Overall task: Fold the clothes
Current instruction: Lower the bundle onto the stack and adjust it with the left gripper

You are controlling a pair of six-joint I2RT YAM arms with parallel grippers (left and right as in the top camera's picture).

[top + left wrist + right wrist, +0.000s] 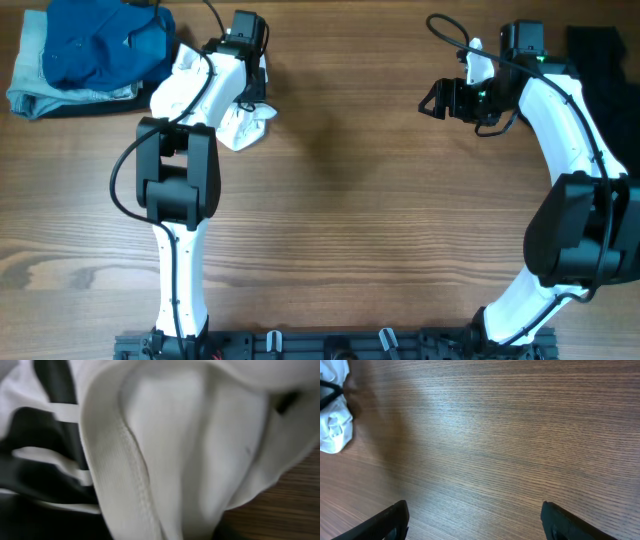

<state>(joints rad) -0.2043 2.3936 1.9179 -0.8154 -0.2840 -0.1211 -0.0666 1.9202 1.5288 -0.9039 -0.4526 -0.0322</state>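
Two white-and-black arms reach toward the far side of the brown wooden table [340,230]. We see the left arm [195,85] bent down over the bunched white shirt with black stripes [243,130], far left. The left gripper [250,103] is down in the cloth, and we cannot tell whether it is closed. The right gripper [475,520] hovers far right, fingers wide apart, empty.

You get even, soft light on brown wood-grain bench [360,230] overhead, faint shadows. Your left wrist view: white black-striped shirt [190,450] pressed close, blurred. Right wrist view sharp.
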